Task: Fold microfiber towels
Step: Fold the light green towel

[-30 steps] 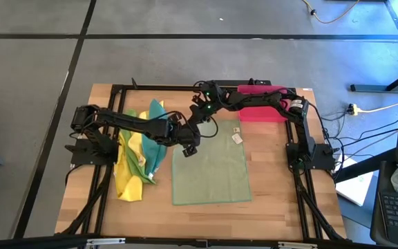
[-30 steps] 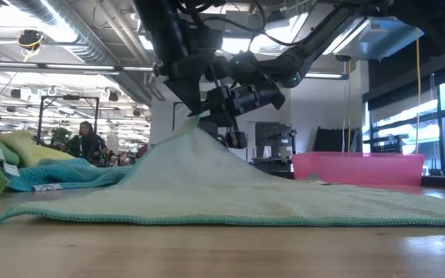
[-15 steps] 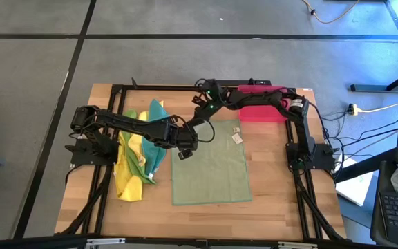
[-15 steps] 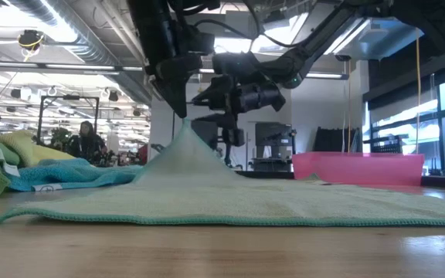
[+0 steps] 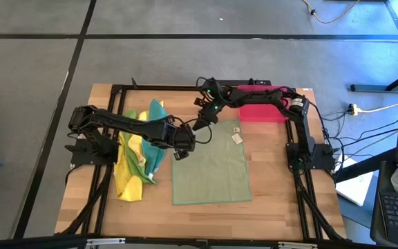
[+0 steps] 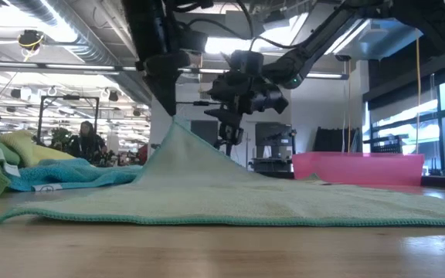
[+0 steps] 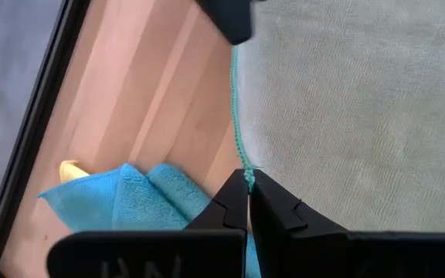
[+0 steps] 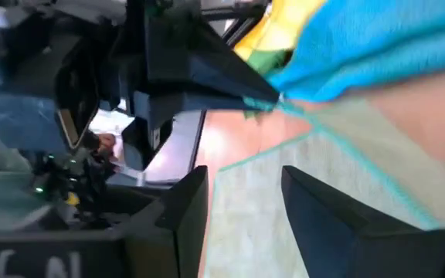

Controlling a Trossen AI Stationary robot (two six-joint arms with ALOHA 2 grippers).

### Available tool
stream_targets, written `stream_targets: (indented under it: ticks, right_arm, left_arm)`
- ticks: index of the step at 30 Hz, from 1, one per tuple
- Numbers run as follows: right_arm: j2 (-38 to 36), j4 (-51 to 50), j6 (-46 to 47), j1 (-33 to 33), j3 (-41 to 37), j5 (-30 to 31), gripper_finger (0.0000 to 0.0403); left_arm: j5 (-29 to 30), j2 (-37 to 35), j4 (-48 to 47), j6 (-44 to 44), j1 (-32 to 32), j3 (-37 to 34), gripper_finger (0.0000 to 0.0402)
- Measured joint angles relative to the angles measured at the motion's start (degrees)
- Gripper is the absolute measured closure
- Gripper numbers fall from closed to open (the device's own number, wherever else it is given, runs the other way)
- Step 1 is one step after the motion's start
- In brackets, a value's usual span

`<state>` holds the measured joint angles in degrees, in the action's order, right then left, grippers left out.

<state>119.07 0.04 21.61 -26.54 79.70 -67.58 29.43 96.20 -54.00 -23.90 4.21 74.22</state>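
A pale olive green towel [image 5: 209, 166] lies spread in the middle of the table, with a white tag [image 5: 237, 137] near its far edge. My left gripper [image 5: 183, 144] is shut on the towel's left edge close to the far left corner, so the cloth rises to a peak [image 6: 174, 125]. My right gripper [image 5: 200, 126] hangs open just beyond that corner, with nothing between its fingers [image 8: 188, 208]. Yellow, bright green and teal towels [image 5: 138, 155] lie piled at the table's left. My left gripper pinches the olive towel's teal-stitched left edge [image 7: 245, 171] between its two fingertips, near the far left corner. The fingers slant down from the table's left. That edge is lifted off the table and the cloth slopes down from it; the rest lies flat.
A pink-red tray [image 5: 264, 111] stands at the far right, behind the towel. The black frame rails [image 5: 109, 200] run along both sides of the table. Bare wood shows along the near edge [image 5: 199, 218].
My right gripper has opened, turned and moved slightly up and away from the towel's far left corner. My left gripper has tipped a little, and the raised peak of the towel has shifted slightly toward the table's left; the rest of the towel has stayed flat.
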Motion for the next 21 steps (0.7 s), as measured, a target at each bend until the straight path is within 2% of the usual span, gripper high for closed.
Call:
stream_targets:
  ticks: [4, 8, 11, 16, 18, 21]
  right_arm:
    - [0.00, -0.57, -5.67, 1.46, 3.65, 3.41, 0.0234]
    - [0.00, -6.86, -14.23, 2.96, 9.36, 9.95, 0.0234]
    - [0.00, -20.25, -26.15, 3.68, 15.52, 17.96, 0.0234]
    - [0.00, -43.58, -42.68, 3.99, 24.90, 36.41, 0.0234]
    - [-0.02, -50.74, -46.08, 3.32, 26.63, 38.42, 0.0234]
    - [-0.13, -58.85, -47.66, 1.34, 27.14, 37.20, 0.0234]
  left_arm:
    - [0.20, -0.51, -3.49, -1.18, 0.58, -0.04, 0.0401]
    - [0.75, -2.48, -4.57, -1.22, 1.24, -0.04, 0.0402]
    - [1.15, -4.70, -5.04, -1.22, 1.29, -0.02, 0.0401]
    - [2.53, -8.51, -5.59, -1.18, 1.18, -0.02, 0.0401]
    - [2.90, -9.34, -5.66, -1.05, 1.18, -0.02, 0.0401]
    - [2.97, -9.90, -5.58, -1.03, 1.18, 0.00, 0.0401]
